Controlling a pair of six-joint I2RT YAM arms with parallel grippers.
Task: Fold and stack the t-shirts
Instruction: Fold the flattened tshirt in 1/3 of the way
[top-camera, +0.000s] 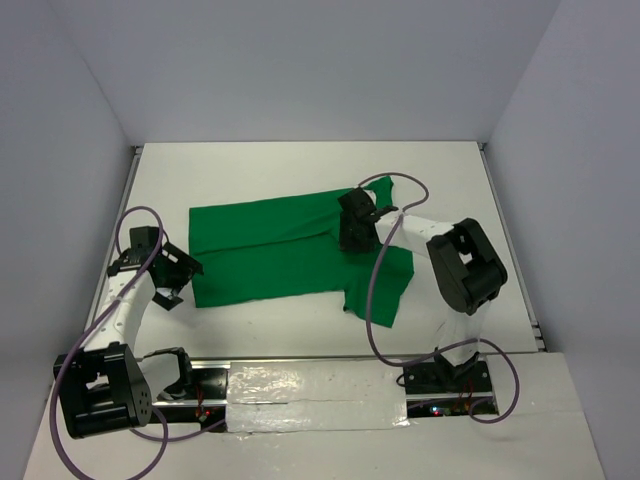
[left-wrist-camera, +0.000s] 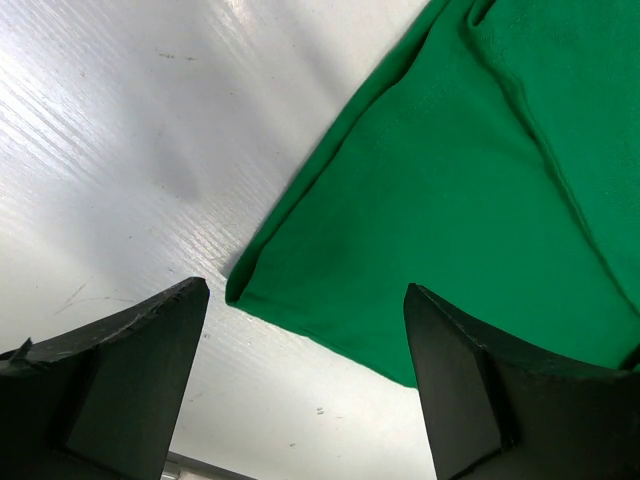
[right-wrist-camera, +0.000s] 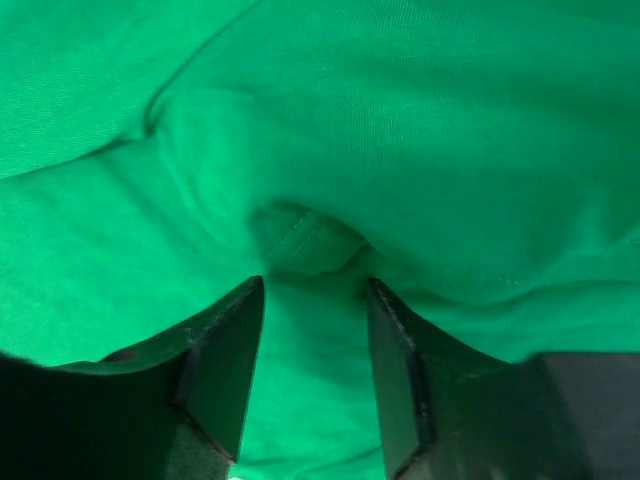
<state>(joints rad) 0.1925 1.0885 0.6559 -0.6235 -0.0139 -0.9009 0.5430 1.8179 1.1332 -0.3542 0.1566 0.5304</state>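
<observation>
Table (top-camera: 300, 170) surrounds the t-shirt (top-camera: 265, 250) (left edge straight).

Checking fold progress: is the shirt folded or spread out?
Partly folded. The shirt lies flat on the table, with a crease line along its length where one layer seems to overlap; a sleeve juts out unfolded.

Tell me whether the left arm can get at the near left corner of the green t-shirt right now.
Probably yes: the left claw hangs open just off the corner of the t-shirt, with only bare table between them and nothing blocking.
</observation>
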